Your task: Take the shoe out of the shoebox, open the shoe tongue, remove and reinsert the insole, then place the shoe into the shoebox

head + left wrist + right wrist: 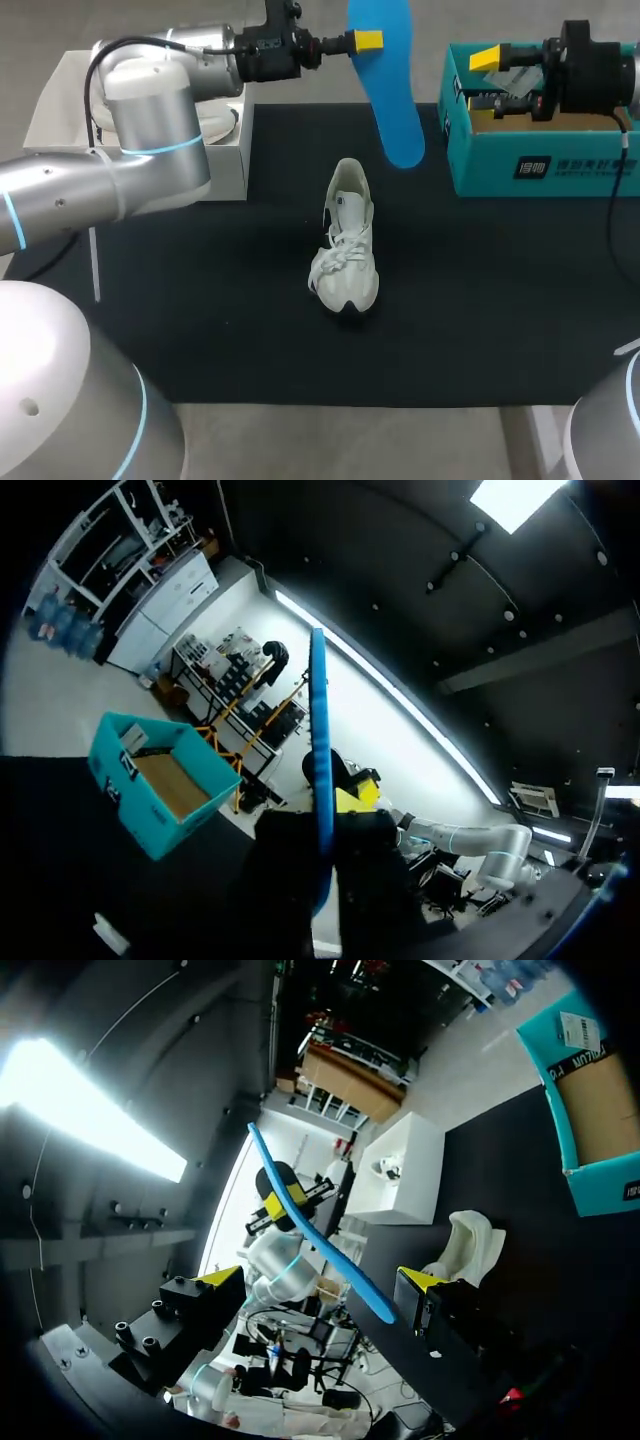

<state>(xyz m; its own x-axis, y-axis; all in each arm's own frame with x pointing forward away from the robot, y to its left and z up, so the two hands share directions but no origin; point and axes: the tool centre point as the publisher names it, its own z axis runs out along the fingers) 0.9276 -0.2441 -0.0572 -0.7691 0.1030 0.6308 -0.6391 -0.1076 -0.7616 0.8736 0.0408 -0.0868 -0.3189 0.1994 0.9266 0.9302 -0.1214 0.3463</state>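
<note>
My left pincer (368, 41) is gripping the insole (386, 90) around its middle, above the shoe (347, 245); it's dangling, risking slipping free.

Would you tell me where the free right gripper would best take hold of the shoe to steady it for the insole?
Probably the heel rim, from above on the right side. The shoe stands upright, toe toward the camera, and that rim is a thin raised edge that is easy to pinch, leaving the opening clear for the insole.
</note>
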